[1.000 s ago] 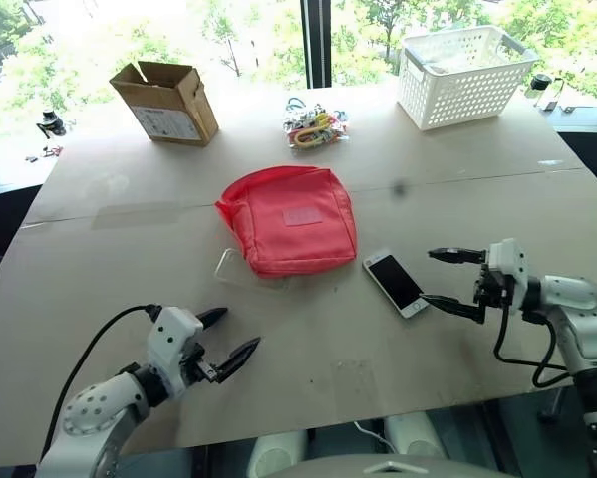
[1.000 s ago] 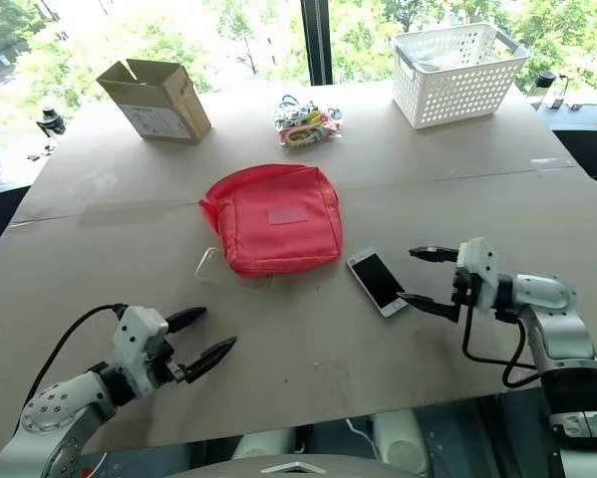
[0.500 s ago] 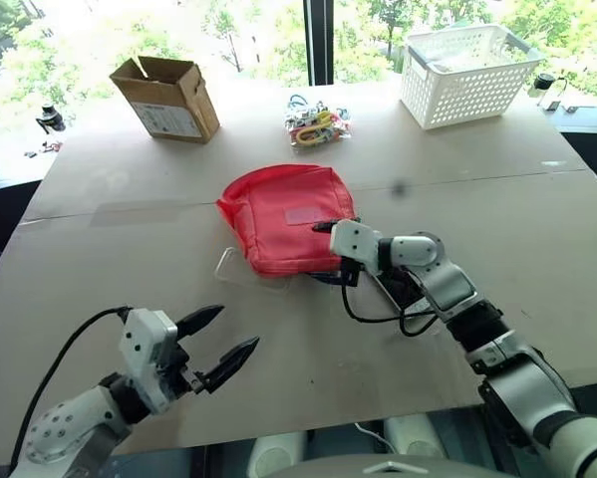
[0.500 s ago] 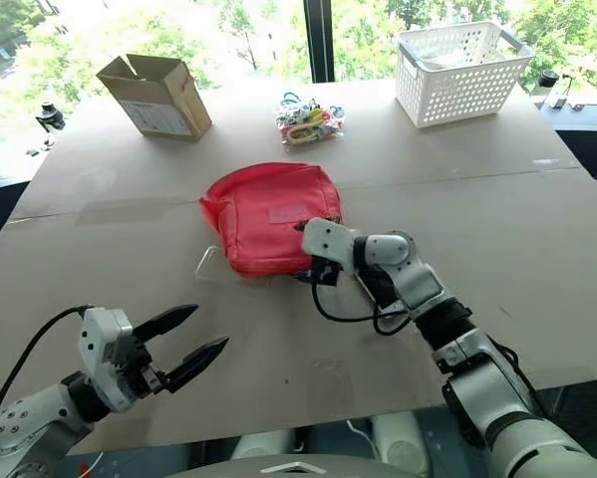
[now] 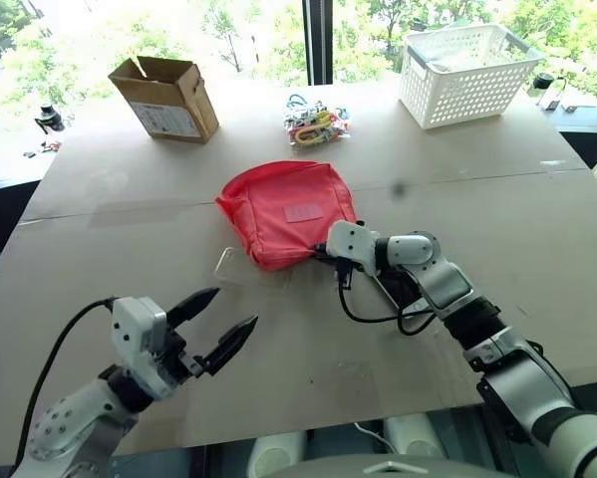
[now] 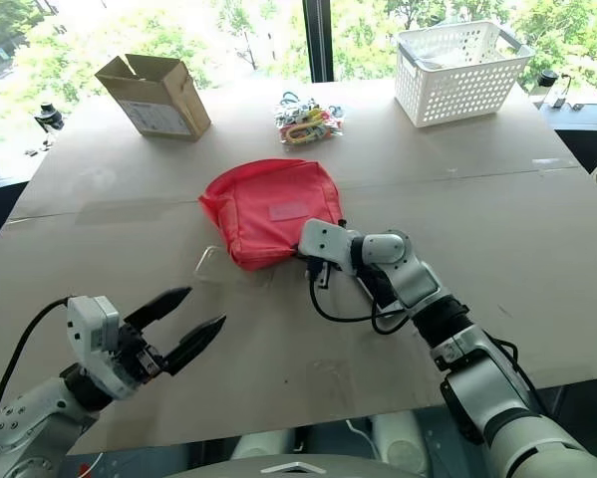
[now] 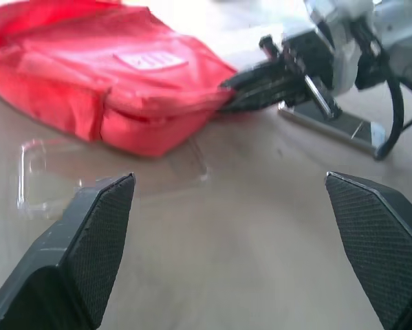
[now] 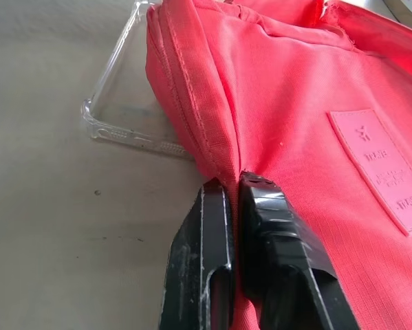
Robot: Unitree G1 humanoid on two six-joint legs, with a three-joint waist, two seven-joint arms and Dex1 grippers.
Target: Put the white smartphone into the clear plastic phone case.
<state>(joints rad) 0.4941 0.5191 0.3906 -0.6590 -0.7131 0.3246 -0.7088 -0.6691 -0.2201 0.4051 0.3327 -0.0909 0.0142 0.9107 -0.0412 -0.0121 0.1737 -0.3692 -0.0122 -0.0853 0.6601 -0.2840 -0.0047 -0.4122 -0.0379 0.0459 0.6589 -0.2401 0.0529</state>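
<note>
The white smartphone (image 7: 329, 124) lies on the table just right of a red pouch (image 5: 288, 214), and my right forearm crosses over it and hides most of it. The clear plastic phone case (image 5: 240, 267) lies flat at the pouch's near-left corner, partly tucked under it; the case (image 8: 133, 103) is also visible in the right wrist view. My right gripper (image 5: 319, 251) is shut, pinching the pouch's near-right edge. My left gripper (image 5: 218, 321) hovers open over the front left of the table, holding nothing and pointing toward the case.
An open cardboard box (image 5: 164, 98) stands at the back left. A bundle of coloured cords (image 5: 314, 123) lies at the back centre, and a white basket (image 5: 464, 74) sits at the back right. A black cable (image 5: 378, 314) loops under my right wrist.
My right arm swung left over the phone to the pouch, and its gripper closed on the pouch's edge. My left gripper rose a little and stayed open.
</note>
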